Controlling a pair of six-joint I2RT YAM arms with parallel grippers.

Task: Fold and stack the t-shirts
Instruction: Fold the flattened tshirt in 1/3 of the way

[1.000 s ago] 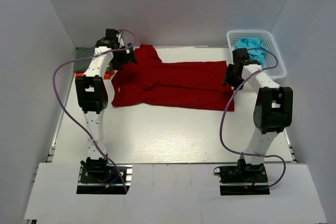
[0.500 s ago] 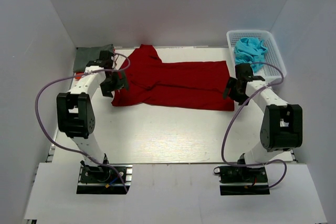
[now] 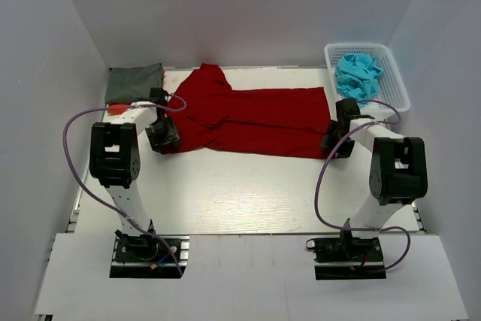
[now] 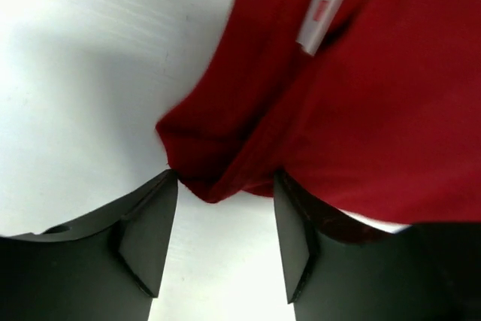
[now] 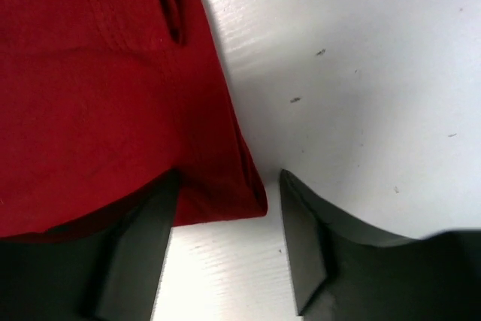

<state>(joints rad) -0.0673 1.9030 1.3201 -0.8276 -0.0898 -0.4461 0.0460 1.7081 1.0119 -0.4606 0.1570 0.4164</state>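
Now left gripper [image 4: 224, 189], right gripper [image 5: 230, 182] — unclenched astride near corners of dark red t-shirt [image 3: 255, 122].

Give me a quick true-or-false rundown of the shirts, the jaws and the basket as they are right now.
1. The dark red t-shirt lies on the table. True.
2. The basket is empty. False: the turquoise t-shirts lie in the basket.
3. The left jaws are shut with nothing between them. False: they stand open with the red shirt's near-left corner between them.
4. The right jaws stand open around the red shirt's near-right corner. True.
5. A grey-green t-shirt lies at the table's far left corner. True.
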